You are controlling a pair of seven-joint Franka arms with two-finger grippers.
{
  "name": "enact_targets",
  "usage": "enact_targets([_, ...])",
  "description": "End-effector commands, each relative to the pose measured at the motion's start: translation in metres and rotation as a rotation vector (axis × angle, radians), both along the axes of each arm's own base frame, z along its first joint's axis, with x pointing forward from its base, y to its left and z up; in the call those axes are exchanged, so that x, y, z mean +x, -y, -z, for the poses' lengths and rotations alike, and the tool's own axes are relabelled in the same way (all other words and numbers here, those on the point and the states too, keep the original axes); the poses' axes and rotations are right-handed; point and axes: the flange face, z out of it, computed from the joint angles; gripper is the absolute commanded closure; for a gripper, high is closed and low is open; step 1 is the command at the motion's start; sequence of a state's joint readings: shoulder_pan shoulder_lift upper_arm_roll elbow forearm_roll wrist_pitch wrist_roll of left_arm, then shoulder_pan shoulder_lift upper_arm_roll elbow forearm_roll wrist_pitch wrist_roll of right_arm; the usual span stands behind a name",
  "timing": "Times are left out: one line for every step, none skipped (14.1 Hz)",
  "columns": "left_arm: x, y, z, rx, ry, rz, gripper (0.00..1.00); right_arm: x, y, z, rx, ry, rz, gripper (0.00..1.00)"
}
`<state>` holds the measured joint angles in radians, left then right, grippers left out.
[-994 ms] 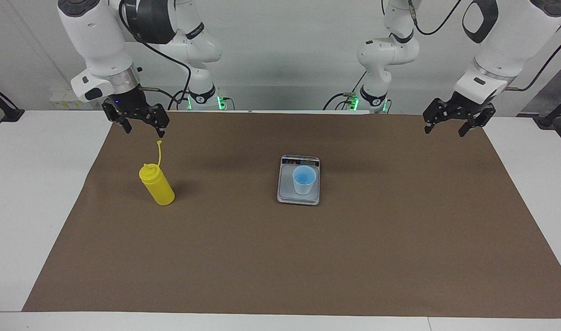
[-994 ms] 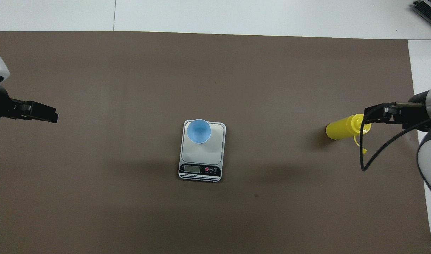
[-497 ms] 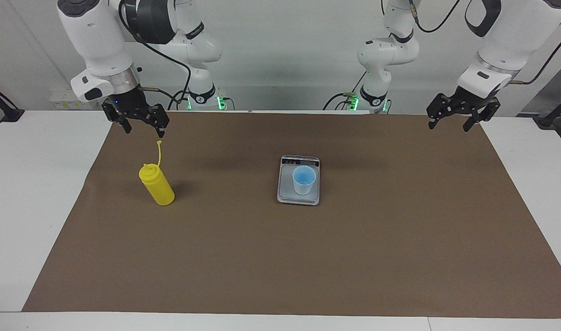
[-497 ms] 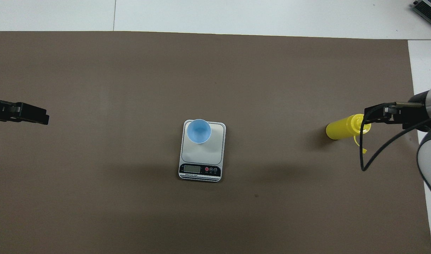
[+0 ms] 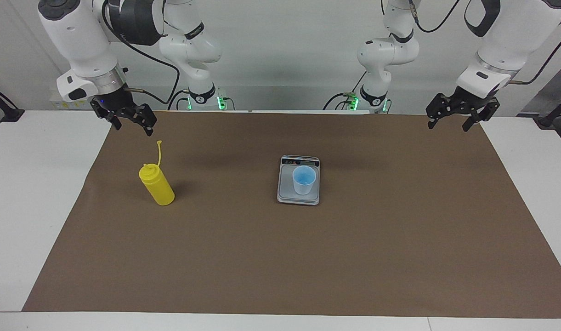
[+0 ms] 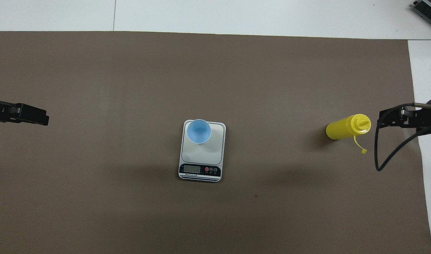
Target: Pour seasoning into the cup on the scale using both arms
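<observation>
Since a second before, the right claw had drawn outward off the seasoning, both claws spread and empty; the left claw hung over the counter's end. The cup sat ready on the scale.

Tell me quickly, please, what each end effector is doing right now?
Left end effector: open, holding nothing.
Right end effector: open, holding nothing, raised near the bottle.

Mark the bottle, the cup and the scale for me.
bottle (image 5: pixel 158 188), facing view, on its yellow body.
cup (image 5: pixel 304 181), facing view, on its blue wall.
scale (image 6: pixel 211 143), overhead view, on the bare grey plate beside the cup.
</observation>
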<state>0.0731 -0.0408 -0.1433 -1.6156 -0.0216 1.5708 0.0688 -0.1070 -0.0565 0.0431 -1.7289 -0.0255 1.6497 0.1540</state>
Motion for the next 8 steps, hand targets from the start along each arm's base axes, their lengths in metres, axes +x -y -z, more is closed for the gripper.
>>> enact_targets([-0.007,-0.004,-0.002,0.017,-0.010,-0.001,0.00,0.000,0.004,-0.003,0.017,0.045,0.077,0.00])
enact_targets([-0.009,-0.004,-0.002,0.018,-0.010,-0.001,0.00,0.002,0.004,0.001,0.023,0.039,0.144,0.00])
enact_targets([-0.009,-0.003,-0.002,0.018,-0.010,-0.002,0.00,0.006,0.007,0.007,0.031,0.029,0.202,0.00])
enact_targets([-0.009,-0.003,-0.002,0.019,-0.015,0.001,0.00,0.012,0.020,0.014,0.048,0.017,0.266,0.00])
enact_targets([-0.009,-0.003,-0.002,0.018,-0.012,0.001,0.00,0.023,0.036,0.027,0.074,-0.002,0.330,0.00])
enact_targets([-0.009,-0.003,-0.002,0.018,-0.012,0.001,0.00,0.032,0.049,0.038,0.092,-0.017,0.375,0.00])
enact_targets([-0.009,-0.004,-0.002,0.018,-0.012,-0.001,0.00,0.038,0.060,0.046,0.097,-0.023,0.410,0.00])
enact_targets([-0.009,-0.004,-0.002,0.018,-0.012,-0.001,0.00,0.046,0.069,0.057,0.099,-0.038,0.444,0.00])
